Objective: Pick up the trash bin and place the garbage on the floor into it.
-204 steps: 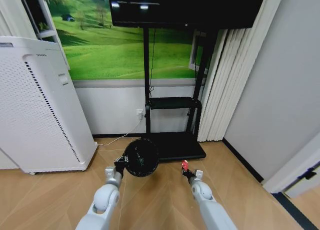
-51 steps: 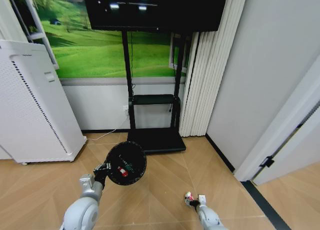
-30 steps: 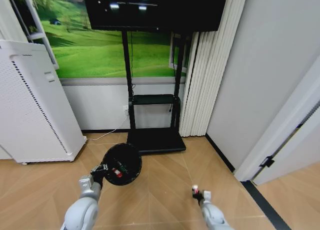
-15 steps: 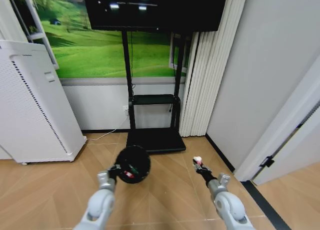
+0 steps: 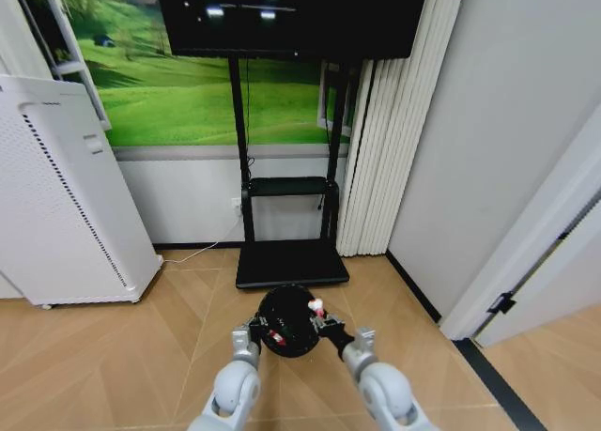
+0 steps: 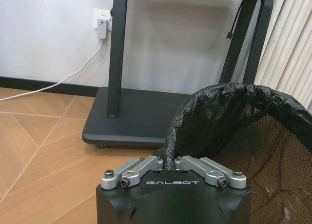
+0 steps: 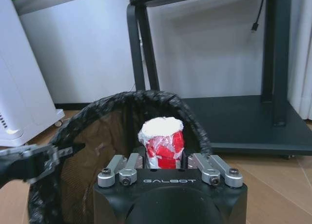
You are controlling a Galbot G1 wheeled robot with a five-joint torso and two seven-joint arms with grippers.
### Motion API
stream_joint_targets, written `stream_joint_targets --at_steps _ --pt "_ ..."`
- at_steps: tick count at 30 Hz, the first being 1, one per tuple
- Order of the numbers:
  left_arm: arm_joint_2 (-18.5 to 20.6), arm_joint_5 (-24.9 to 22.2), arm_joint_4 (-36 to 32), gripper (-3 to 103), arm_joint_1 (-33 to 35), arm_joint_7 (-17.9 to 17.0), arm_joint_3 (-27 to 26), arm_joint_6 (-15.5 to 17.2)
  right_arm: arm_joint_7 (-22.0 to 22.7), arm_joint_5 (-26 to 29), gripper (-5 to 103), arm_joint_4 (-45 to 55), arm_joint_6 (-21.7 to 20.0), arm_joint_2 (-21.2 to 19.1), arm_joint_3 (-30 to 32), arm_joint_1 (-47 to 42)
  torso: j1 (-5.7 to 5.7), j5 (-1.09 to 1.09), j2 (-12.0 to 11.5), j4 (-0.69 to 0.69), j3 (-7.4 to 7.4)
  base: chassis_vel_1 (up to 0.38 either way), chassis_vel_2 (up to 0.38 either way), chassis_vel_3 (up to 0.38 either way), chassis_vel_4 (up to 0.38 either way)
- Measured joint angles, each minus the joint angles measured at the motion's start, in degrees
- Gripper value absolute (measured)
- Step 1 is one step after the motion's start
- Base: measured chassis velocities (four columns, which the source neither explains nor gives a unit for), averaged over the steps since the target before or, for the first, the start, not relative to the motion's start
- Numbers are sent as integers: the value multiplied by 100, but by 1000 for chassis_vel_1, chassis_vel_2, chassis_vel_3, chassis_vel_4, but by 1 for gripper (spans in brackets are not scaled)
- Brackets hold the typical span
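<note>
White perforated appliance (image 5: 66,196): tall, far left, standing on the floor against the wall; well apart from the arms.

Wall screen (image 5: 286,16) on a black stand (image 5: 289,192): far centre, before a green landscape mural (image 5: 202,102). The stand's flat black base (image 5: 291,262) lies on the floor just beyond the bin; a white cable (image 6: 73,70) runs from a wall socket (image 6: 101,25) down to the floor left of the base.

Pleated white curtain (image 5: 385,130): right of the stand, reaching the floor. Grey wall and a door frame (image 5: 535,253) stand farther right.

Floor (image 5: 113,356): light tan herringbone wood, with a dark strip (image 5: 498,379) at near right. Bare boards lie open left and right of the arms; far room ends at the stand base.

Trash bin (image 5: 289,320): round, black, lined with a glossy black bag, held up centre, near the robot, between the two arms. Small red and green pieces lie inside it.

Left hand (image 5: 252,334): at the bin's left rim, fingers (image 6: 141,166) clamped on the bag-covered rim (image 6: 170,136).

Right hand (image 5: 321,320): at the bin's right rim, over the opening, opening to release the white-and-red piece (image 7: 162,141), a crumpled wrapper upright between its fingers (image 7: 122,170) above the bin's mouth.
</note>
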Motion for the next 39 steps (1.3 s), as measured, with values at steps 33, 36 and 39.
stream_joint_targets --at_steps 33,36,39 --pt "954 -260 -1865 4 1253 389 -1793 79 1520 -528 100 -447 985 79 1399 -399 0 -1 0 0 -1 0 0 0 0" --pt "941 -324 -2152 4 1490 541 -2194 74 1528 -898 100 -374 1206 145 1423 -643 0 -1 0 1 0 0 0 0 0" --pt "957 -406 -2233 4 1521 582 -2371 74 1528 -1068 100 -299 1306 195 1402 -804 0 -1 0 0 -1 0 0 0 0"
